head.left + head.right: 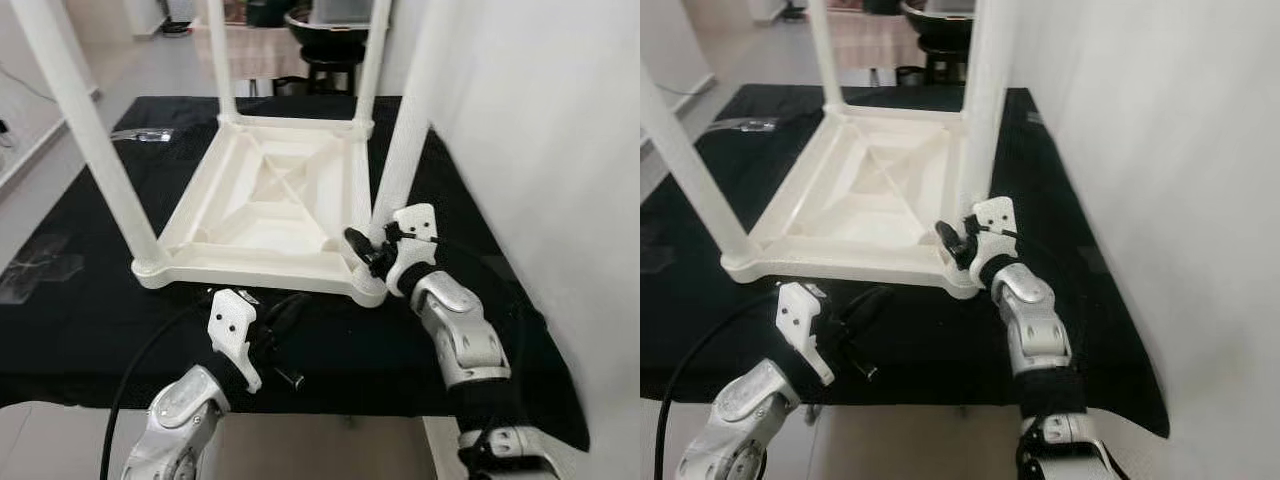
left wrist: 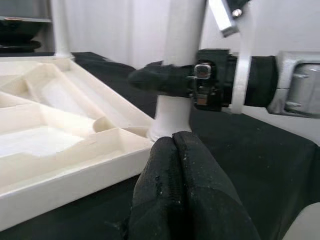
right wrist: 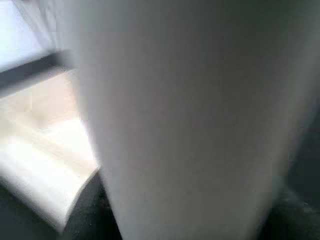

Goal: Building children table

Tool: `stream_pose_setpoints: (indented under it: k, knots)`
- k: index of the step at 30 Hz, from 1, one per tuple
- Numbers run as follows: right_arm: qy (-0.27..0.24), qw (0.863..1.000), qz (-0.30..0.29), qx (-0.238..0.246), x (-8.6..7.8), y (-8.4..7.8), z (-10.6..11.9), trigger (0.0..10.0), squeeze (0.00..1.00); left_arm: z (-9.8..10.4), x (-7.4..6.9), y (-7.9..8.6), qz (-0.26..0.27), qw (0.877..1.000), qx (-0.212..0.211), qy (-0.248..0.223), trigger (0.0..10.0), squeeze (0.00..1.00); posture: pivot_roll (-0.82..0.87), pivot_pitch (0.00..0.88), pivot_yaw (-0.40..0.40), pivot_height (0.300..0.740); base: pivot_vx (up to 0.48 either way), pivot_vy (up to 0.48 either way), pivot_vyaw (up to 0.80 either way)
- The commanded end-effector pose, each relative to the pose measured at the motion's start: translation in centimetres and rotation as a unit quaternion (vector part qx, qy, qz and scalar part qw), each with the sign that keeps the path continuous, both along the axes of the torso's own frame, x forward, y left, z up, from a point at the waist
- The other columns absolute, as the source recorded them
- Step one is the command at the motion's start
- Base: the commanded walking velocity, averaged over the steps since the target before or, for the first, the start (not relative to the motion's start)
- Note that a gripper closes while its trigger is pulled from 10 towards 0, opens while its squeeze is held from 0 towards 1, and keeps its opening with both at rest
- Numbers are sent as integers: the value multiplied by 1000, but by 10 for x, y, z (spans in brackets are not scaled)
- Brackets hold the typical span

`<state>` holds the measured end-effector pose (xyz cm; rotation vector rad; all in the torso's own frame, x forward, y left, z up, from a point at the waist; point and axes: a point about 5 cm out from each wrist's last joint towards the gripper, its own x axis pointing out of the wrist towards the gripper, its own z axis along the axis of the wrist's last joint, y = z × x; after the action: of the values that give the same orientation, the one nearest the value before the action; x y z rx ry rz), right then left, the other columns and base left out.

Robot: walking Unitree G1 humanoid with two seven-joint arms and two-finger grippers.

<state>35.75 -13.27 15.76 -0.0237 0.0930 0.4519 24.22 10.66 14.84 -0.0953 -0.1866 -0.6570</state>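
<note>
1. A white plastic children's table [image 1: 265, 200] lies upside down in the centre of the left eye frame, on a black cloth [image 1: 80, 320]. Its top faces down, probably so the legs can be fitted from above. All four legs stand in their corner sockets.
2. The right gripper [image 1: 368, 250], at centre right of the frame, grasps the near right leg [image 1: 400, 150] just above its socket. This looks meant to steady the leg or press it home.
3. The left gripper [image 1: 283, 318], at lower centre, rests just in front of the table's near edge. Its fingers [image 2: 187, 200] are pressed together and hold nothing.
4. The left wrist view shows the right gripper's fingers wrapped around the leg base, which the head views leave small.
5. The right wrist view shows a blurred white leg surface [image 3: 190, 115] very close up.
</note>
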Motion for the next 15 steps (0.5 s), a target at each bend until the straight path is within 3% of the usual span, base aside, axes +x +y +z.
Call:
stream_pose_setpoints:
  k: [1, 4, 5, 9, 11, 15]
  knots:
    - [56, 998, 28, 7, -4, 0, -22, 10000, 1000, -5, 0, 0, 6, 1000, 5, 5, 10000, 0, 37, 123, -30, 740, 0, 0, 0]
    - [44, 993, 112, -2, -5, 10, -9, 10000, 976, -5, -1, -1, 8, 1000, 7, 5, 10000, 0, 45, 121, -32, 740, 0, 0, 0]
    - [35, 991, 129, 4, -7, 12, -1, 10000, 0, -5, -1, -1, 8, 1000, 7, 5, 10000, 0, 45, 119, -33, 740, 0, 0, 0]
    - [9, 990, 138, 6, -6, 10, 13, 10000, 0, -5, -1, -1, 7, 1000, 8, 6, 10000, 0, 43, 118, -34, 740, 0, 0, 0]
    - [-26, 979, 199, 31, 1, 8, 35, 10000, 0, -6, -1, -2, 7, 1000, 7, 6, 10000, 0, 43, 118, -30, 740, 0, 0, 0]
    - [-33, 969, 244, 34, 4, 8, 41, 10000, 0, -6, 0, -2, 7, 1000, 8, 7, 10000, 0, 45, 118, -25, 740, 0, 0, 0]
